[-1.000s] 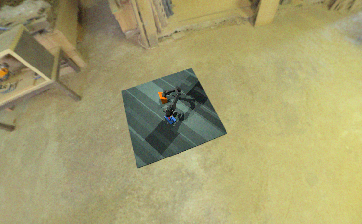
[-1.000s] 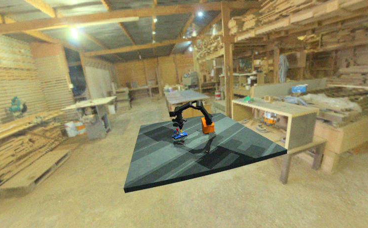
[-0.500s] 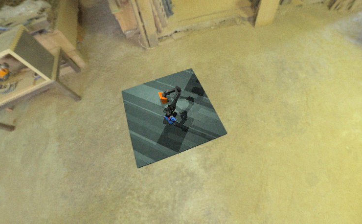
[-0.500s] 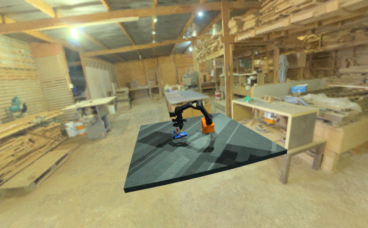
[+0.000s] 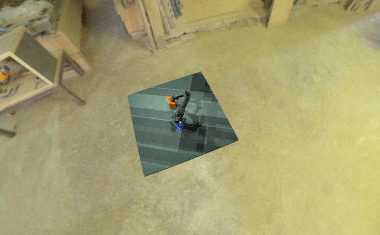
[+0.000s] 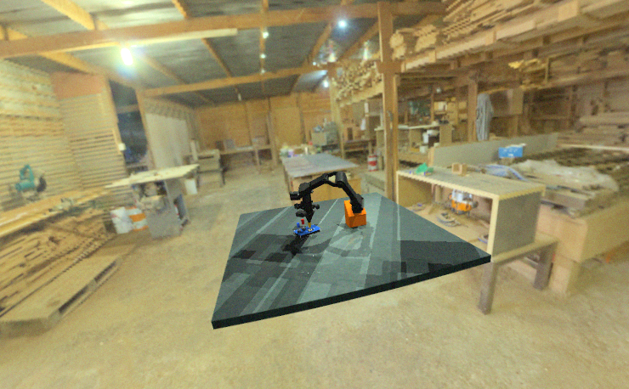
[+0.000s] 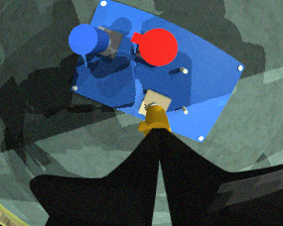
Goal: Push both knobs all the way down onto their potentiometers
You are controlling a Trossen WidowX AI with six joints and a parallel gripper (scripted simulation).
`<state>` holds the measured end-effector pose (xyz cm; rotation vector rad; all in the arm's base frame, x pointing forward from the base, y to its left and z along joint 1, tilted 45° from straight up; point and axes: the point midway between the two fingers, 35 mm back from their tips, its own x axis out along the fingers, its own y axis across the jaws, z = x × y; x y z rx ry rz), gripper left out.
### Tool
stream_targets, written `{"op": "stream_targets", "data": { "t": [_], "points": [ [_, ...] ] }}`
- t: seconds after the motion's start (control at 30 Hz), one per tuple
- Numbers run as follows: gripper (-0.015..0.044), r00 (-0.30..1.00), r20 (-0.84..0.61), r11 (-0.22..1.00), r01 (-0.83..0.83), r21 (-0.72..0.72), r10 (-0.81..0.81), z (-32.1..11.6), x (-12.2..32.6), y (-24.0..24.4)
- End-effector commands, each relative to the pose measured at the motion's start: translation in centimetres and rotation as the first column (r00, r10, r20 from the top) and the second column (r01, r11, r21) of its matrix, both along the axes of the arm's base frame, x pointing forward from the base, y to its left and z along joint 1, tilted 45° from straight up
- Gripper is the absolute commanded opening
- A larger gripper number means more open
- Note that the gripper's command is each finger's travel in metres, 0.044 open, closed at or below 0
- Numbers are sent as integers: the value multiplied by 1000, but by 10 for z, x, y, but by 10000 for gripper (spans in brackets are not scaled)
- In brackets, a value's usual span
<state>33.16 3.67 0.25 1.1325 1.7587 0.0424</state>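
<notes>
In the wrist view, the blue knob [image 7: 83, 39] stands at the upper left of the circuit board [image 5: 181, 127] [image 6: 313, 230] [image 7: 215, 81] on the desk [image 5: 156, 157] [image 6: 268, 290] [image 7: 265, 119]. Lower centre, the jaws, together and holding nothing, meet the yellow knob [image 7: 156, 118]; pressing seems in hand, calling for a straight, gentle push. The red knob [image 6: 302, 221] [image 7: 159, 47] rises at upper centre.

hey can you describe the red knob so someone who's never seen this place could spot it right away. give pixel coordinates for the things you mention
On the dark square table, find the blue circuit board [image 5: 181, 127] [image 6: 313, 230] [image 7: 213, 91] under the black arm's gripper [image 7: 159, 135]. The red knob [image 6: 302, 221] [image 7: 159, 47] stands on that board, a round cap with a small tab, unlike its neighbours, one blue, one yellow.
</notes>
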Motion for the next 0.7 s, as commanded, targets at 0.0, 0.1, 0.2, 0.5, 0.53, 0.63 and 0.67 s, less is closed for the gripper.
{"op": "stream_targets", "data": {
  "t": [0.0, 0.1, 0.2, 0.5, 0.53, 0.63, 0.67],
  "points": [
    [0, 1000, 3, 1000, -9, 1, 9, -3, 0, 4],
    [0, 1000, 3, 1000, -9, 1, 9, -5, 0, 6],
    [0, 1000, 3, 1000, -9, 1, 9, -6, 0, 7],
    [0, 1000, 3, 1000, -9, 2, 9, -6, 0, 7],
    [0, 1000, 3, 1000, -9, 2, 9, -6, 0, 8],
    [0, 1000, 3, 1000, -9, 2, 9, -8, 0, 9],
    [0, 1000, 3, 1000, -9, 2, 9, -8, 0, 9]
  ]
}}
